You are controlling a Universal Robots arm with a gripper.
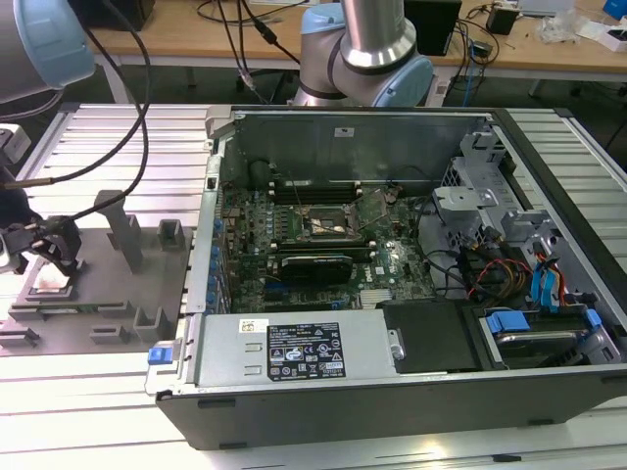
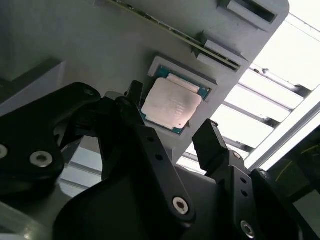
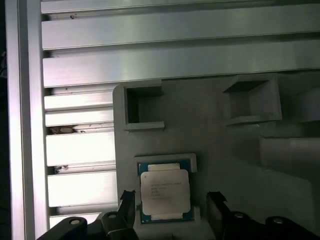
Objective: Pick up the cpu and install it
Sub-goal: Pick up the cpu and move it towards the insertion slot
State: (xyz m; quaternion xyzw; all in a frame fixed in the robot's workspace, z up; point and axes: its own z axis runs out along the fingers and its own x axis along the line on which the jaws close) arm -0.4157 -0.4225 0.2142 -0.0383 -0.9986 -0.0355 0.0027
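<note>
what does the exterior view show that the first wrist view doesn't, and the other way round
Exterior view adds: the open computer case, its motherboard with the socket, and the arm behind the case.

First wrist view adds: a close look at the cpu, with its pale lid and green rim, lying flat in a fixture pocket. The gripper is open, its jaws either side without touching.

Shared: cpu, grey fixture, gripper at the cpu, ribbed metal table.
</note>
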